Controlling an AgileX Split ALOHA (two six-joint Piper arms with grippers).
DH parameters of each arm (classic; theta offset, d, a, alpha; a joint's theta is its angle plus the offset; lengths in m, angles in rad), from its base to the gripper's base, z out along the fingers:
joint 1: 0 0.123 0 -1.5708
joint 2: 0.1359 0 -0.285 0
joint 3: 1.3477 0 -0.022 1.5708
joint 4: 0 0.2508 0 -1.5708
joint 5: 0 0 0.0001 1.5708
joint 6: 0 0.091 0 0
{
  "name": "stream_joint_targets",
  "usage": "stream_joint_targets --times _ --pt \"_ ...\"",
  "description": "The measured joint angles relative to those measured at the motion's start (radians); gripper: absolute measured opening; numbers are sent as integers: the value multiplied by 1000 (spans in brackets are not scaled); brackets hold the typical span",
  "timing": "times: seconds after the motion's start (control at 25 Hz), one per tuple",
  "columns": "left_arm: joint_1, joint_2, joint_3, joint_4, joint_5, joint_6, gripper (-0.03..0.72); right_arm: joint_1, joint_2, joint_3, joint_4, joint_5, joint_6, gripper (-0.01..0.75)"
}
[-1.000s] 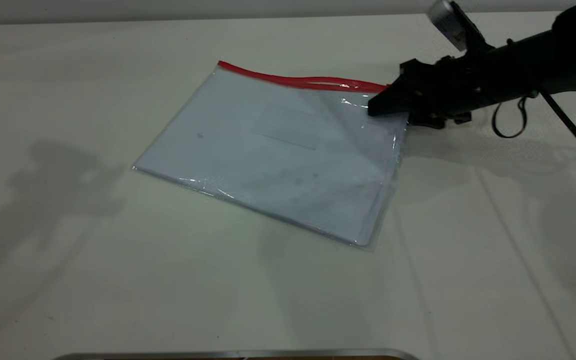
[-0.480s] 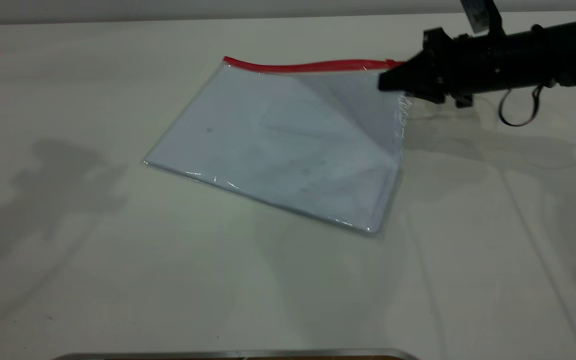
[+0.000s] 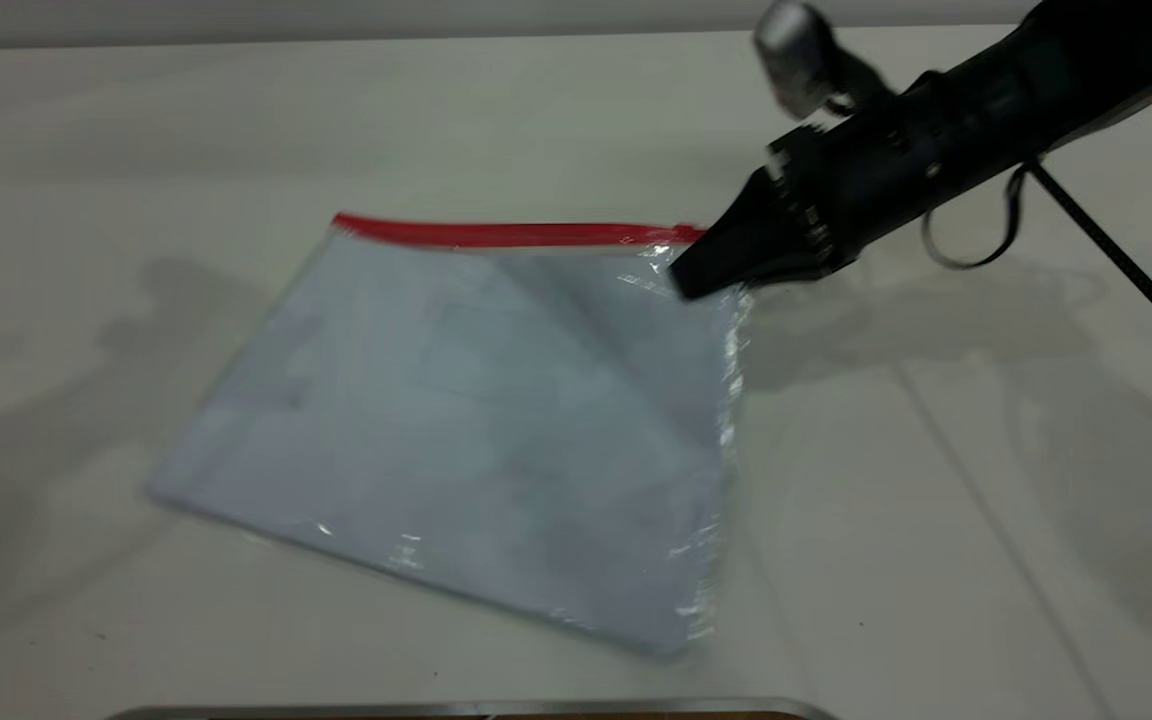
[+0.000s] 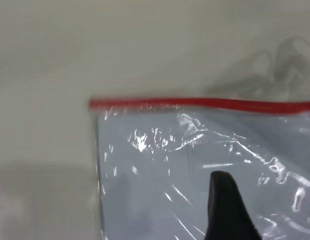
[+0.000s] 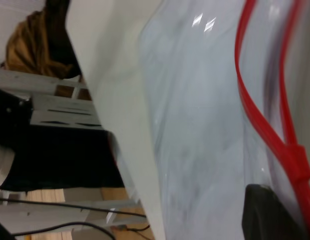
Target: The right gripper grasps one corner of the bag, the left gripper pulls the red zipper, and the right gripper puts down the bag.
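Observation:
The bag (image 3: 476,420) is a clear pouch with white paper inside, and most of it lies on the white table (image 3: 936,560). My right gripper (image 3: 688,280) is shut on its far right corner, just under the red zipper (image 3: 516,235), and holds that corner raised. In the right wrist view the bag (image 5: 205,125) fills the right part of the frame; two red zipper strips (image 5: 255,115) run apart and join beside my right gripper (image 5: 280,215). In the left wrist view my left gripper (image 4: 267,197) stands open over the bag (image 4: 160,190), short of the red zipper (image 4: 195,104). The exterior view does not show the left arm.
A black cable (image 3: 1126,260) trails from the right arm across the table's right side. A metal rim (image 3: 476,708) lies at the near edge. Past the table edge in the right wrist view are shelves (image 5: 59,115) and cables.
The right gripper shut on the corner, rose and then swung left and toward the near edge. The whole bag slid with it toward the front of the table.

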Motion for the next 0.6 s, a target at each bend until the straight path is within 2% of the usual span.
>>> stream_joint_targets --times 0.16,0.36,0.6 --pt "-63 85 -35 -41 -36 48 469 -30 1 -88 45 1 40 33" --pt "-124 249 -193 -63 -41 106 469 27 -2 -138 50 0 49 33" --pt "-158 490 -440 -79 105 235 469 48 -42 -139 8 3 53 33"
